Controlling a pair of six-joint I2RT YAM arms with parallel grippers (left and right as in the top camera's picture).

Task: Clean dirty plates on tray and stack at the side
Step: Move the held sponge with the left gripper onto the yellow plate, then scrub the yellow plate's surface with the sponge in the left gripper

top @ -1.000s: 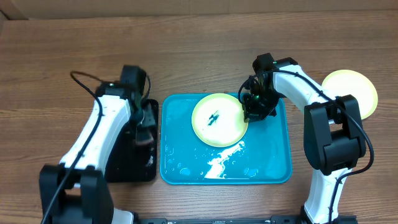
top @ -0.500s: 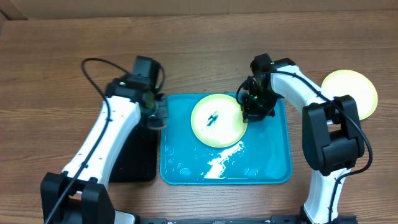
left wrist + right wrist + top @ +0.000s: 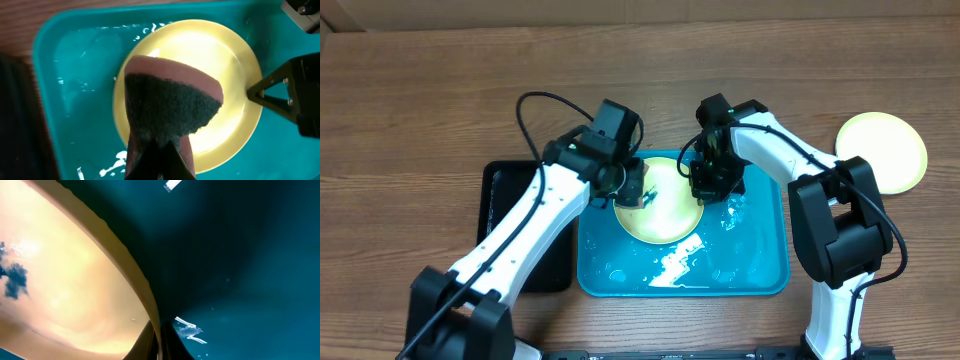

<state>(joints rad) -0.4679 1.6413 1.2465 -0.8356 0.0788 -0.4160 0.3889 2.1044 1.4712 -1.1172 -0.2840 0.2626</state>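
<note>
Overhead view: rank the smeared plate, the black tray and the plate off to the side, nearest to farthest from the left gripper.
From the left gripper:
1. smeared plate, right beneath it, in the blue tray.
2. black tray, on the table to its left.
3. side plate, far right, beyond the blue tray.

From my left wrist, the sponge [image 3: 170, 107] covers the middle of the plate [image 3: 220, 55], so whatever lies under it is out of sight. My left pincer [image 3: 159, 162] is mostly cut off by the bottom edge. From my right wrist, the plate runs off the left and bottom edges and its dark smear [image 3: 14, 277] is blurred. Only the tips of my right pincer [image 3: 159, 342] show, pinched on the rim. From overhead, my left arm [image 3: 545, 205] hides part of the black tray [image 3: 500, 200] and the plate's left side, and both pincers sit buried under their wrists.
</note>
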